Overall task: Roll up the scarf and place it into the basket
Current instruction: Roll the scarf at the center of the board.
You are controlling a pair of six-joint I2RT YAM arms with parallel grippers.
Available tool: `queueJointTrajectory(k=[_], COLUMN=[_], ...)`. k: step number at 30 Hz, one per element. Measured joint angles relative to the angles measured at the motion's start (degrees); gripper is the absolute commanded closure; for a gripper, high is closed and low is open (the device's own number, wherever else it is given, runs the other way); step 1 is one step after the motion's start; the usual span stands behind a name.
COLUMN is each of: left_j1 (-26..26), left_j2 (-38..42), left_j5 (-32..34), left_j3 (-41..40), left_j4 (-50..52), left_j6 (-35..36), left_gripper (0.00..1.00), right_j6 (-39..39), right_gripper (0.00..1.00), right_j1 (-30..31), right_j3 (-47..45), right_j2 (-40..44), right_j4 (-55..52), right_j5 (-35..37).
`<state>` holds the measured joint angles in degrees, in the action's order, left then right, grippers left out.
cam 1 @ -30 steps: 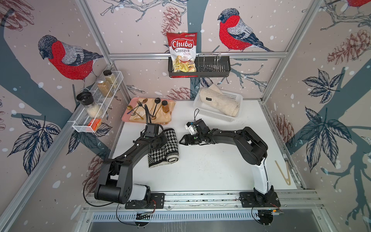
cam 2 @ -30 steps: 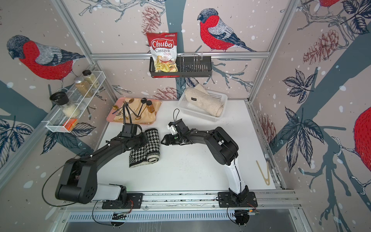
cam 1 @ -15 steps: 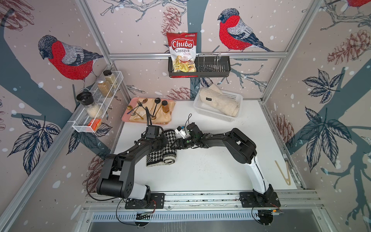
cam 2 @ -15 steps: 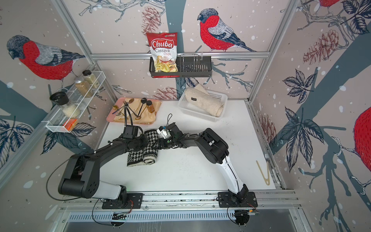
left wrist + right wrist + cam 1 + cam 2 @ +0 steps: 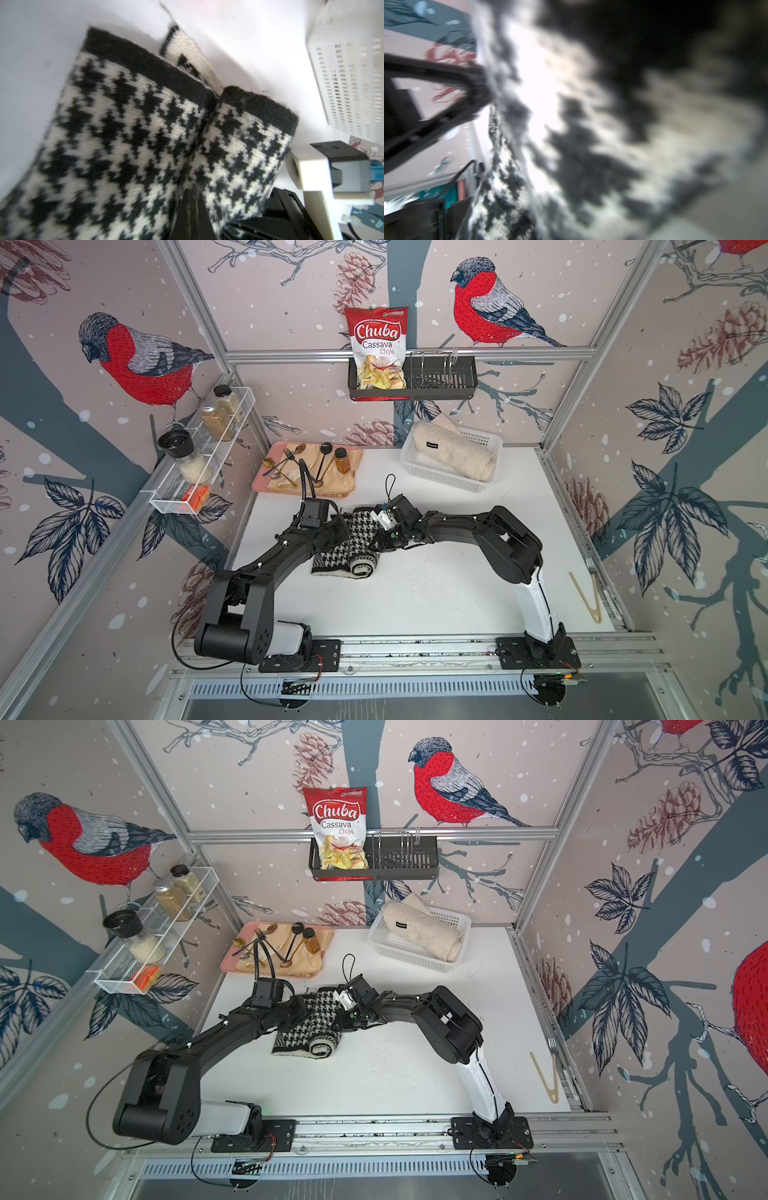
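1. The left gripper point(image 5: 340, 531) is closed, pinching the scarf point(image 5: 353, 549) near its middle.
2. The right gripper point(image 5: 377, 537) is closed on the scarf's right edge.
3. The scarf, partly rolled, lies mid-table point(image 5: 415, 605), well apart from the basket point(image 5: 436, 473) at the far right, which holds a beige roll point(image 5: 453, 450).
4. A tray point(image 5: 258, 483) sits far left and tongs point(image 5: 586, 597) lie by the right edge. A rack point(image 5: 178, 489) and a caddy point(image 5: 457, 381) hang on the walls.
5. The left wrist view shows dark fingers point(image 5: 188, 209) biting a fold of the scarf, with the basket's grid wall point(image 5: 349, 83) beyond. The right wrist view is mostly blurred scarf point(image 5: 591, 145).
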<state>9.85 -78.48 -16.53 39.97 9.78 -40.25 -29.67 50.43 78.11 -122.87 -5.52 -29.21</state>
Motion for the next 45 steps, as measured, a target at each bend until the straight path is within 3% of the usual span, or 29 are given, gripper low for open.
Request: queueJointTrajectory(k=[9,14,23,28,36,45], left_j1=[4.5,5.3,10.9,13.1,13.4,13.2], left_j2=[-1.0,-1.9,-3.1,-5.0,-5.7,-5.6], left_j5=[0.5,0.0,-6.1,-8.4,-8.9,-8.5], left_j3=[0.1,-1.2,2.3,2.4,0.3,-0.9], left_j4=[-0.4,-1.0,-9.6,-14.2,-17.2,-17.2], left_j6=[-0.3,-0.5,-1.7,-3.3,-4.8,-4.7], left_gripper=[1.00,1.00,1.00,1.00,1.00,1.00], right_j6=[5.6,6.8,8.5,8.7,8.8,9.1], right_gripper=[0.85,0.79,0.78,0.75,0.51,0.49], right_j1=[-0.5,-1.0,-0.2,0.9,1.5,1.2], right_j3=[1.6,8.6,22.5,28.8,34.1,34.6], right_j2=[6.3,3.6,-1.0,-1.3,-3.0,-3.1], right_j4=[-22.1,-34.2,-55.4,-62.2,-65.0,-58.3], right_j5=[18.5,24.3,34.7,37.2,36.5,29.0])
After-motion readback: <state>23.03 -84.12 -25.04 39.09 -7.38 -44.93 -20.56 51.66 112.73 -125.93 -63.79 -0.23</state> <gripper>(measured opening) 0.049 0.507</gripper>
